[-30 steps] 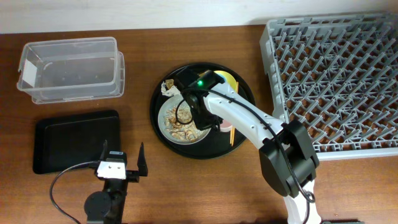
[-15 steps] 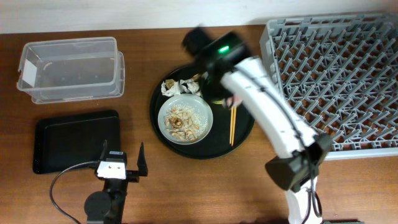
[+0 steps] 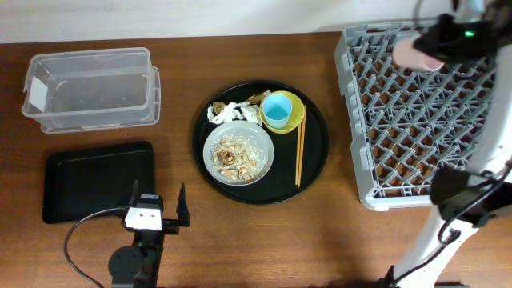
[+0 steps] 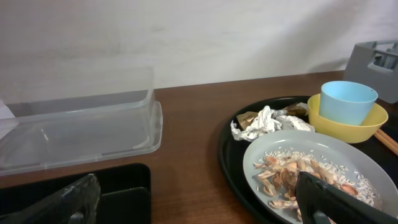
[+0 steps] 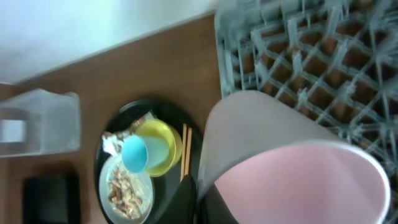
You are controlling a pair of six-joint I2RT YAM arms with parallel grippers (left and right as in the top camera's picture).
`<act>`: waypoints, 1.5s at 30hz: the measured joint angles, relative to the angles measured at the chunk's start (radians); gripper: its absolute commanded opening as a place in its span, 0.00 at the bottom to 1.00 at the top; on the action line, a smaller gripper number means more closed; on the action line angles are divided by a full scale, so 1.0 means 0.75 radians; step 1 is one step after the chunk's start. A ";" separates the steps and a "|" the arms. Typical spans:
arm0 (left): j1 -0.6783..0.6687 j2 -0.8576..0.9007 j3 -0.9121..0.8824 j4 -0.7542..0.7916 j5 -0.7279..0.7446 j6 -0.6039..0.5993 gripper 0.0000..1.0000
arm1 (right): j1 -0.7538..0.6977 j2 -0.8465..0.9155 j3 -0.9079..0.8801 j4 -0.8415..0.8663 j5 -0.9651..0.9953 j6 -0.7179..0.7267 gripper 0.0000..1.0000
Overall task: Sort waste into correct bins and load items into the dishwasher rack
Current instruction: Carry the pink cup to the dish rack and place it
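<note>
My right gripper point(image 3: 428, 50) is shut on the small pink cup point(image 3: 412, 53) and holds it above the far left part of the grey dishwasher rack point(image 3: 432, 172); the cup point(image 5: 292, 158) fills the lower right of the right wrist view. On the round black tray point(image 3: 316, 164) sit the pale plate point(image 3: 256, 144) with food scraps point(image 3: 234, 158), white tissue point(image 3: 232, 112), the yellow-green bowl point(image 3: 296, 120) holding the blue cup point(image 3: 278, 110), and chopsticks point(image 3: 300, 156). My left gripper point(image 3: 157, 214) is open near the front edge, beside the flat black tray point(image 3: 96, 180).
The clear plastic box point(image 3: 92, 88) with a white label stands at the far left. In the left wrist view the box point(image 4: 81, 130) is ahead, the plate point(image 4: 311, 168) to the right.
My right gripper has lifted the pink cup off the round tray and swung it right and back, over the rack. The left arm has not moved.
</note>
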 measured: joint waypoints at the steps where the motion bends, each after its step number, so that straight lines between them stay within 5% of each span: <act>1: 0.000 0.000 0.000 0.000 0.000 0.000 0.99 | -0.047 0.016 -0.022 0.031 -0.069 -0.020 0.04; 12: 0.000 0.000 0.000 0.000 0.000 0.000 0.99 | -0.249 0.228 -0.362 0.514 -0.803 -0.181 0.04; 19: 0.000 0.000 0.000 0.000 0.000 0.000 0.99 | -0.248 0.320 -0.495 0.812 -1.126 -0.067 0.04; 45: 0.000 0.000 0.000 0.000 0.000 0.000 0.99 | -0.315 0.355 -0.685 0.735 -0.987 0.106 0.07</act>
